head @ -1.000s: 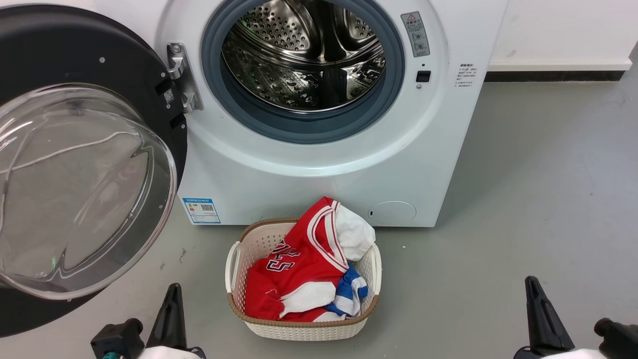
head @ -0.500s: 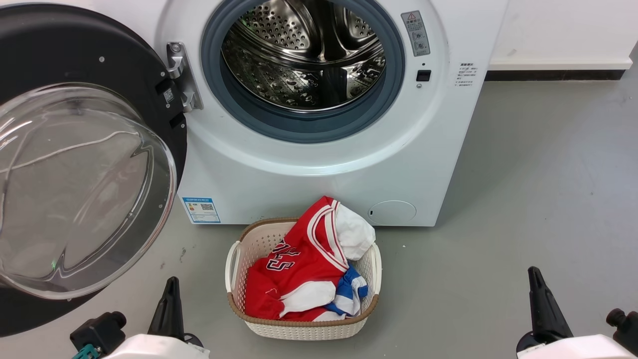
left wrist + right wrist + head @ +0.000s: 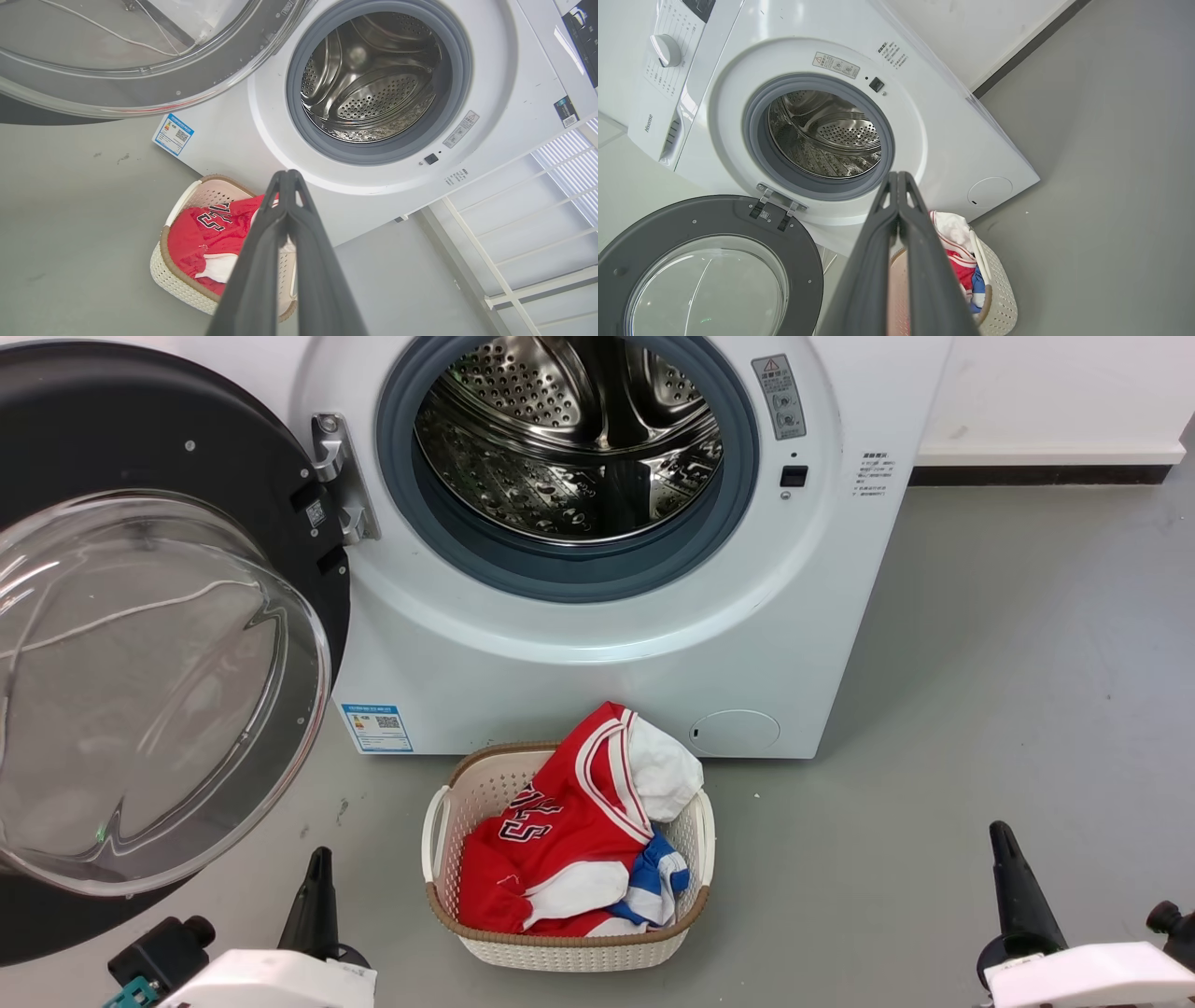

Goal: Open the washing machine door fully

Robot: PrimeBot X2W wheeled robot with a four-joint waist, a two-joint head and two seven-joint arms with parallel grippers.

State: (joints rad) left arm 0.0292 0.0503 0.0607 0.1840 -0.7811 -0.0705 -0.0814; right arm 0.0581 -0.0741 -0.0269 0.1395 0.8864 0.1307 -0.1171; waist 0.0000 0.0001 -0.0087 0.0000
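Head view: washing machine door (image 3: pixel 121 420) open left, bowl (image 3: pixel 140 691) twd cam.

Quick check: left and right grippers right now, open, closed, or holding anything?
Left gripper: closed, holding nothing.
Right gripper: closed, holding nothing.

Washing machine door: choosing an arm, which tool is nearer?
Left. The left tool sits close by the washing machine door; the right tool lies beyond the basket.

The washing machine door (image 3: pixel 140 448) stands left of the washing machine (image 3: pixel 560 681), basket (image 3: pixel 560 954) before it.
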